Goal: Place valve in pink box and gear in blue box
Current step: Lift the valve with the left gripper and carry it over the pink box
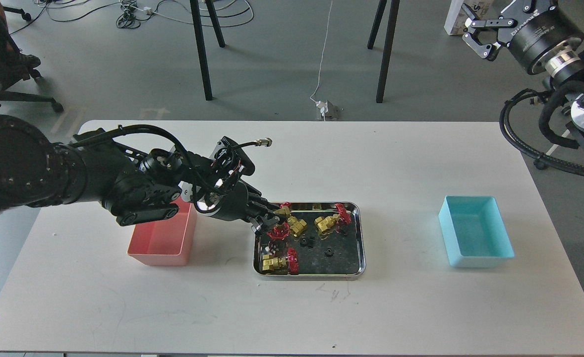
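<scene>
Several brass valves with red handwheels lie in a steel tray at the table's middle. My left gripper is at the tray's left end, shut on one valve and holding it slightly above the tray floor. Other valves lie at the tray's front left, its middle and its back right. Three tiny black gears lie on the tray floor. The pink box stands left of the tray, partly under my left arm. The blue box stands at the right, empty. My right gripper is open, high at the upper right.
Table legs, cables and a power plug are on the floor beyond the far table edge. An office chair stands at the far left. My right arm's cable loops hang beside the table's right edge.
</scene>
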Controlling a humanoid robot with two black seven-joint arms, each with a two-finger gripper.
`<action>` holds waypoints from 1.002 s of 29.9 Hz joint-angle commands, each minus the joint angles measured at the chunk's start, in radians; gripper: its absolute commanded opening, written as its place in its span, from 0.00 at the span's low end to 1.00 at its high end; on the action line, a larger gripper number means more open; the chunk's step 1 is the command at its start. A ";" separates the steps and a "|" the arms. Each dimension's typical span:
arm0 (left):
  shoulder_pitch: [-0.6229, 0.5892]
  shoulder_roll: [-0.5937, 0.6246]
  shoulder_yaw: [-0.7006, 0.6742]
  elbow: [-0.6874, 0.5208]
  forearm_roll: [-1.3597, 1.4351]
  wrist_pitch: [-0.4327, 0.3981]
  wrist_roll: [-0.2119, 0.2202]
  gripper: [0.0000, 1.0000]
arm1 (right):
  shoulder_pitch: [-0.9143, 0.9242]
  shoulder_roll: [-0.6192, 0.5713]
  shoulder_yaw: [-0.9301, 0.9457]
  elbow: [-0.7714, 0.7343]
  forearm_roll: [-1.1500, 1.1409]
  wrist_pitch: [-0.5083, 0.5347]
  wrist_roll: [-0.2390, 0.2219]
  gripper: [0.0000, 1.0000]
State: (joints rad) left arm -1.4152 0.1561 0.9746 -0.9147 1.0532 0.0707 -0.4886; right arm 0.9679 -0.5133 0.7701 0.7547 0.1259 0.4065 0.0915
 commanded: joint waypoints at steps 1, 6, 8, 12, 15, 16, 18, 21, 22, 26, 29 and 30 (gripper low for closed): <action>-0.017 0.040 -0.037 -0.016 0.001 -0.003 0.000 0.18 | 0.002 0.001 0.000 -0.002 0.000 -0.006 -0.001 0.99; -0.036 0.157 -0.106 -0.082 0.002 -0.003 0.000 0.18 | 0.046 0.012 -0.005 -0.006 0.000 -0.109 -0.001 0.99; -0.036 0.222 -0.141 -0.114 0.007 -0.003 0.000 0.18 | 0.090 0.012 -0.018 -0.011 -0.003 -0.182 -0.003 0.99; -0.034 0.373 -0.203 -0.205 0.066 -0.002 0.000 0.18 | 0.159 0.012 -0.034 -0.009 -0.005 -0.299 -0.027 0.99; -0.033 0.508 -0.276 -0.282 0.102 -0.002 0.000 0.18 | 0.202 0.013 -0.052 -0.011 -0.005 -0.386 -0.044 0.99; -0.030 0.554 -0.307 -0.301 0.103 -0.002 0.000 0.18 | 0.212 0.013 -0.066 -0.011 -0.005 -0.408 -0.050 0.99; -0.022 0.627 -0.344 -0.325 0.105 -0.002 0.000 0.18 | 0.218 0.013 -0.087 -0.014 -0.005 -0.429 -0.055 0.99; -0.001 0.712 -0.352 -0.337 0.119 -0.002 0.000 0.18 | 0.212 0.013 -0.097 -0.014 -0.005 -0.436 -0.056 0.99; 0.016 0.730 -0.355 -0.337 0.123 0.000 0.000 0.18 | 0.209 0.013 -0.097 -0.014 -0.005 -0.437 -0.056 0.99; 0.102 0.777 -0.366 -0.337 0.140 0.020 0.000 0.18 | 0.203 0.015 -0.087 -0.012 0.006 -0.436 -0.056 0.99; 0.168 0.790 -0.367 -0.329 0.143 0.066 0.000 0.18 | 0.203 0.015 -0.084 -0.012 0.008 -0.436 -0.058 0.99; 0.185 0.790 -0.367 -0.326 0.143 0.076 0.000 0.18 | 0.203 0.013 -0.083 -0.012 0.008 -0.434 -0.061 0.99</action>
State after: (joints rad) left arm -1.2859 0.9384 0.6085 -1.2500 1.1943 0.1119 -0.4886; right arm 1.1708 -0.4988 0.6829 0.7420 0.1325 -0.0299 0.0345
